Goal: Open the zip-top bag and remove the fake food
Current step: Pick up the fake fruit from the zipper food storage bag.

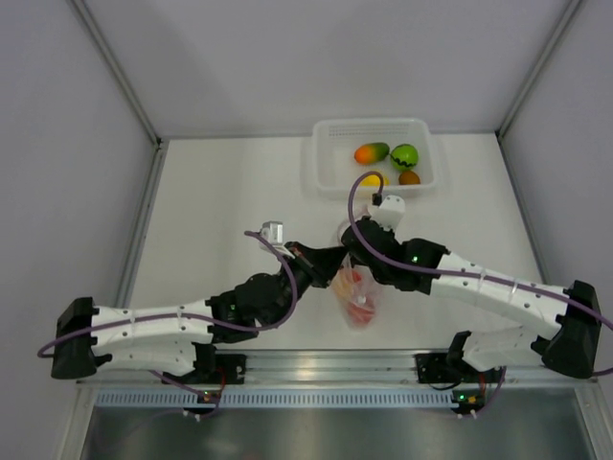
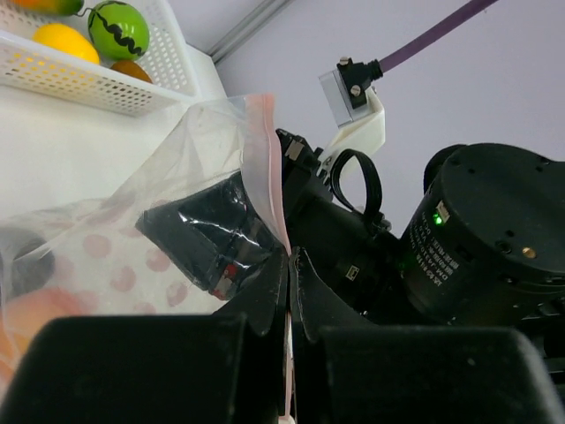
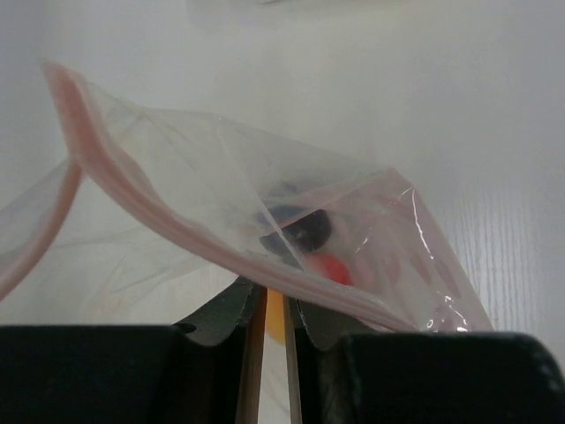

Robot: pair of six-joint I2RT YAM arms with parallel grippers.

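The zip-top bag (image 1: 358,299) hangs between my two grippers over the middle of the table. Pink-red fake food shows through its clear plastic. My left gripper (image 2: 290,256) is shut on the bag's pink zip strip (image 2: 265,168). My right gripper (image 3: 274,296) stands almost shut, with the other lip of the bag (image 3: 221,177) lying across its tips. One of its fingers (image 2: 207,234) shows through the plastic in the left wrist view. Inside the bag lie a dark purple fruit (image 3: 305,228), a red one (image 3: 331,268) and an orange one (image 3: 275,318). The bag's mouth gapes open.
A white perforated tray (image 1: 326,182) stands at the back, right of centre. It holds an orange-green mango (image 1: 371,152), a green fruit with black marks (image 1: 404,155), a yellow one (image 1: 372,179) and a brown one (image 1: 409,177). Grey walls close in the table's sides.
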